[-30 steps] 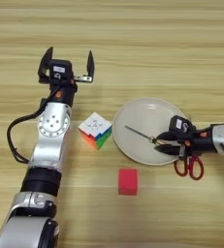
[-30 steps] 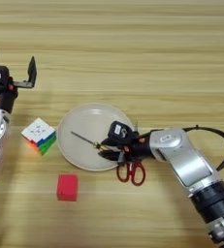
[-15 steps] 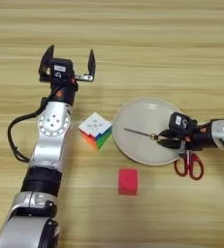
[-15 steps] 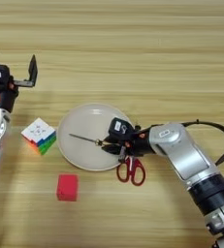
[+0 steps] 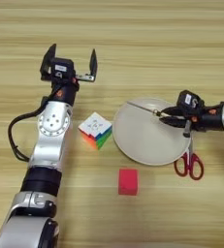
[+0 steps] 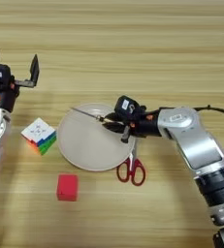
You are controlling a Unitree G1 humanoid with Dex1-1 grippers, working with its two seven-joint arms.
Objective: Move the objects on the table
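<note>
My right gripper (image 5: 167, 116) is shut on the thin screwdriver (image 5: 141, 107), whose metal shaft points left over the far part of the round beige plate (image 5: 142, 140). Most of its handle is hidden between the fingers. Red-handled scissors (image 5: 190, 163) lie at the plate's right rim, nearer to me than my right gripper. A Rubik's cube (image 5: 96, 130) sits just left of the plate. The small red block (image 5: 128, 181) is nearer to me, in front of the plate. My left gripper (image 5: 71, 59) is open, held up beyond the cube with nothing in it.
The light wooden table (image 5: 147, 43) stretches bare across the far side. My left arm (image 5: 49, 145) runs along the left side next to the cube. A black cable (image 5: 14, 138) loops out to its left.
My right gripper has carried the screwdriver farther from me, over the far part of the plate. The left arm, cube, block and scissors have not moved.
</note>
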